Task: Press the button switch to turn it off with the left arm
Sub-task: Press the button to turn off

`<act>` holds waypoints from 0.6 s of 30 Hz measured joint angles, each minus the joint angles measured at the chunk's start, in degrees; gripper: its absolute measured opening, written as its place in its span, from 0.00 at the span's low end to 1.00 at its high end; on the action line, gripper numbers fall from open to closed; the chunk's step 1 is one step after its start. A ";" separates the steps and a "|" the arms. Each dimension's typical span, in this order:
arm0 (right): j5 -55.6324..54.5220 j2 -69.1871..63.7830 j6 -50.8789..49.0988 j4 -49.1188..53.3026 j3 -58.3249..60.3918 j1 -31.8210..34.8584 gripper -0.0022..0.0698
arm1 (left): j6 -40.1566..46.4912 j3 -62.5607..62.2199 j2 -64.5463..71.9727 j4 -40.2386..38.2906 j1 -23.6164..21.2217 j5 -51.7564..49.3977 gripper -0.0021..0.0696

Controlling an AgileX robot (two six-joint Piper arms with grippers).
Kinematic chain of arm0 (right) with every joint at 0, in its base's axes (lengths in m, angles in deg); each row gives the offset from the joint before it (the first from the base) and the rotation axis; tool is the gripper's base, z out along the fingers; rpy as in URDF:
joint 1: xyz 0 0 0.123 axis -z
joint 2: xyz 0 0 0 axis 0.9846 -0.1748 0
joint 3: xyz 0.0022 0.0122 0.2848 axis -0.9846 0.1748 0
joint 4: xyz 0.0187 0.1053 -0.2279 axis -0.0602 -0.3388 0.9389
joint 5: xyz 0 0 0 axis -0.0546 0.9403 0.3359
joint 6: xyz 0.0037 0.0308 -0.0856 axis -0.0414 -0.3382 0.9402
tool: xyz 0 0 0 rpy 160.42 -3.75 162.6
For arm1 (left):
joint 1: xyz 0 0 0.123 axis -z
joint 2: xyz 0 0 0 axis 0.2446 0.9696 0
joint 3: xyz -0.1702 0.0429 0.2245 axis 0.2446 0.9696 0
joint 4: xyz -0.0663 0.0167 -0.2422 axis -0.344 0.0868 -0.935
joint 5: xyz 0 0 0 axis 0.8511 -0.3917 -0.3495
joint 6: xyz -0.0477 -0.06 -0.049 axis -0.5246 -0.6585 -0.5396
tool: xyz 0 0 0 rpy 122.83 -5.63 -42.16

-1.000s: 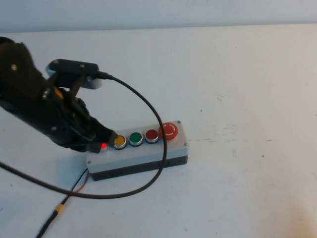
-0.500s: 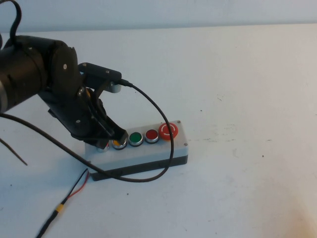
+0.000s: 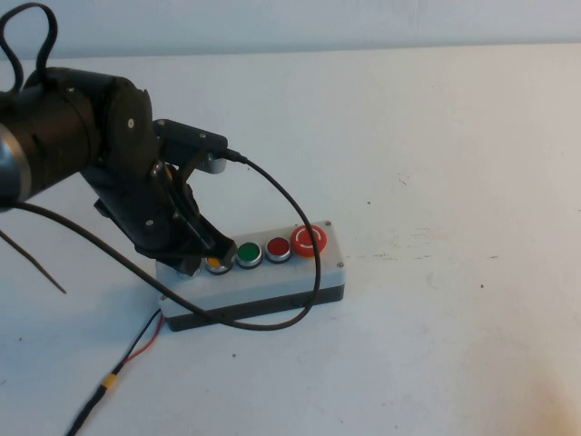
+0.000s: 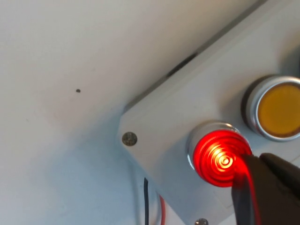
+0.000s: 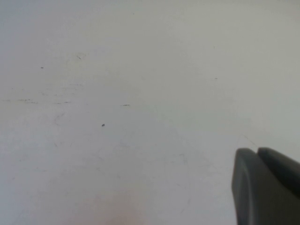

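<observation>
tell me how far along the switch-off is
Done: the left gripper has reached the grey-topped button switch box. In hand: its fingertip sits at the edge of the end red round button. Left: that button glows lit, so it isn't off. The right gripper is over bare table.

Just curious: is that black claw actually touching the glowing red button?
Touching. The left wrist view shows the left gripper tip overlapping the lit red button, no gap.

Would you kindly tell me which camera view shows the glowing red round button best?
The left wrist view: the glowing red round button shows clearly in it, lit, with the left gripper at its edge. In the high view that gripper hides it. The right wrist view shows only bare table and the right gripper, shut.
</observation>
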 joint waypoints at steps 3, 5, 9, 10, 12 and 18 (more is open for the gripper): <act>0.00 0.00 0.00 0.00 0.00 0.00 0.01 | 0.00 -0.15 0.04 0.55 0.00 -0.10 0.03; 0.00 0.00 0.00 0.00 0.00 0.00 0.01 | -0.13 -0.14 0.04 1.41 0.00 -0.10 0.03; 0.00 0.00 0.00 0.00 0.00 0.00 0.01 | -0.35 -0.14 0.04 1.95 0.00 0.36 0.03; 0.00 0.00 0.00 0.00 0.00 0.00 0.01 | -0.35 -0.14 0.04 2.06 0.00 0.50 0.03; 0.00 0.00 0.00 0.00 0.00 0.00 0.01 | -0.35 -0.14 -0.17 2.21 0.00 0.83 0.03; 0.00 0.00 0.00 0.00 0.00 0.00 0.01 | -0.78 -0.14 -0.50 2.57 0.00 4.03 0.03</act>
